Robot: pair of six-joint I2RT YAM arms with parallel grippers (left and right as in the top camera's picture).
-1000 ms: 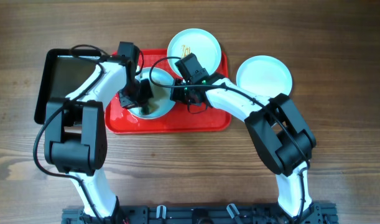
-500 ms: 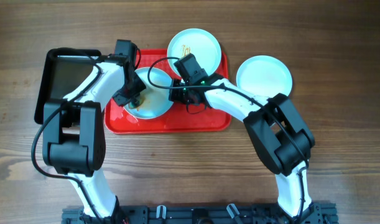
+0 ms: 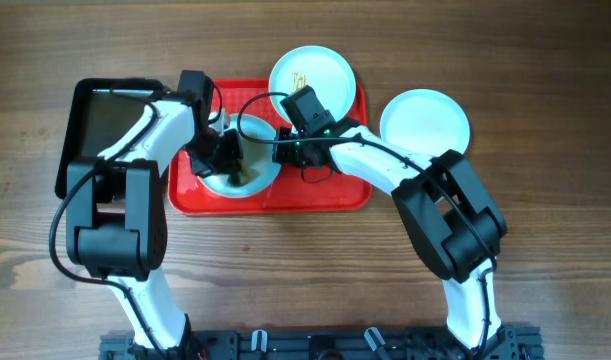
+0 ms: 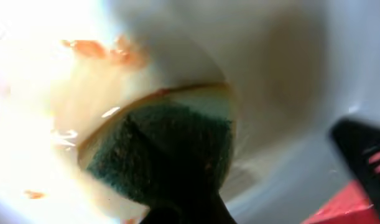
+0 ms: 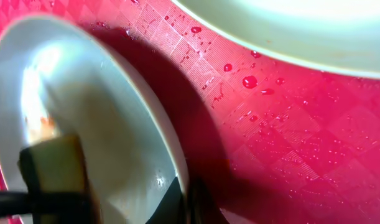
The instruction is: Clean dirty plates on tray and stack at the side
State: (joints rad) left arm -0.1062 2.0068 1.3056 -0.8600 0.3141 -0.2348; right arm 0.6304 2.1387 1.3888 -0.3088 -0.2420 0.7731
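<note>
My left gripper [image 3: 223, 152] is clenching a sponge [image 4: 165, 146], pressing it into the plate [image 3: 253, 178] on the tray's [image 3: 315, 195] left half. Just right, my right gripper [image 3: 282, 148] is pinching that plate's rim, holding it tilted toward the sponge.

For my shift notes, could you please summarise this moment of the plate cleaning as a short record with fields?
left gripper: jaws shut on sponge, pressed into middle plate
right gripper: jaws shut on that plate's rim
middle plate: on tray, orange smears remain, seems tilted
rear plate: overhanging tray's far edge, sauce-streaked
side plate: on table right of tray, looks clean
black pan: left of tray
</note>
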